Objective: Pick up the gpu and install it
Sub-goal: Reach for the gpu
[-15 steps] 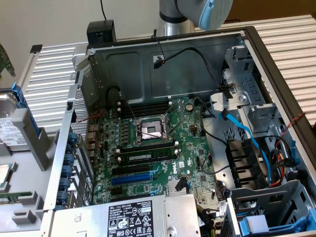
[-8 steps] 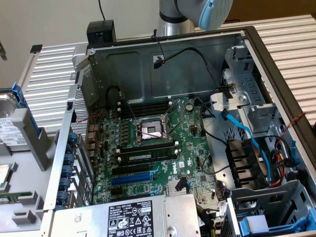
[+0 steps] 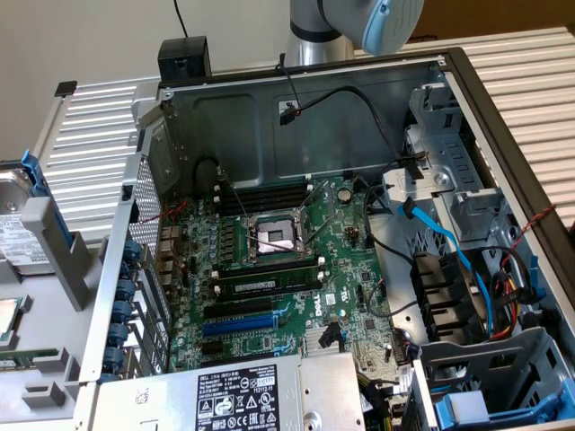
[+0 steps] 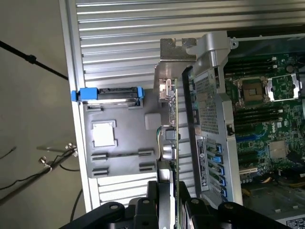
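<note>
Grey metal computer case [image 3: 269,117] lies open, its large green motherboard [image 3: 359,269] exposed. Just outside the case's perforated rear wall, black jaws clamp a small gpu [image 4: 176,119], seen edge-on: thin green circuit board, silver metal bracket at its far end.

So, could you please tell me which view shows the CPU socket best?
The exterior view: the CPU socket sits in the middle of the motherboard, seen openly from above. The wrist view also catches it, obliquely, beyond the gpu held edge-on in the gripper.
</note>
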